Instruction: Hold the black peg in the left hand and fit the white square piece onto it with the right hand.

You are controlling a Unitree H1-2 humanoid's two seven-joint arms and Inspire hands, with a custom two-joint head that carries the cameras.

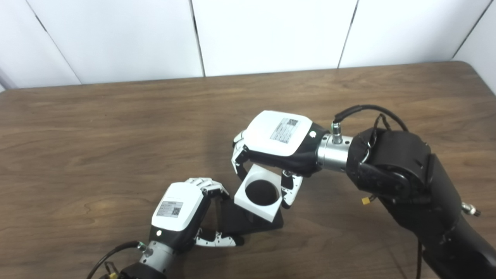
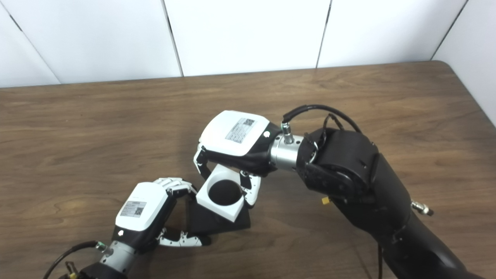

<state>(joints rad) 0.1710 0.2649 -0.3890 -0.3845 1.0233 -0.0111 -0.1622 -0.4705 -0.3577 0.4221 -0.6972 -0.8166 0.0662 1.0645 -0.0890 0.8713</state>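
Left hand (image 1: 182, 211) clasping black peg (image 1: 248, 223) base, right hand (image 1: 277, 141) pinching white square piece (image 1: 259, 192) over it, wooden table (image 1: 97, 135)

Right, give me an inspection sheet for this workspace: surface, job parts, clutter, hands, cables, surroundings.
Surface: brown wood-grain table, dry and unmarked as far as seen.
Job's things: white square piece with a round hole, tilted, over the black peg's base; whether it is fully seated cannot be told.
Clutter: nothing seen.
Hands: left hand shut on the black base from the left; right hand shut on the white square piece from above.
Cables: black cable looping at the right wrist; another black cable at the left wrist, both clear of the parts.
Surroundings: white wall panels behind the table.
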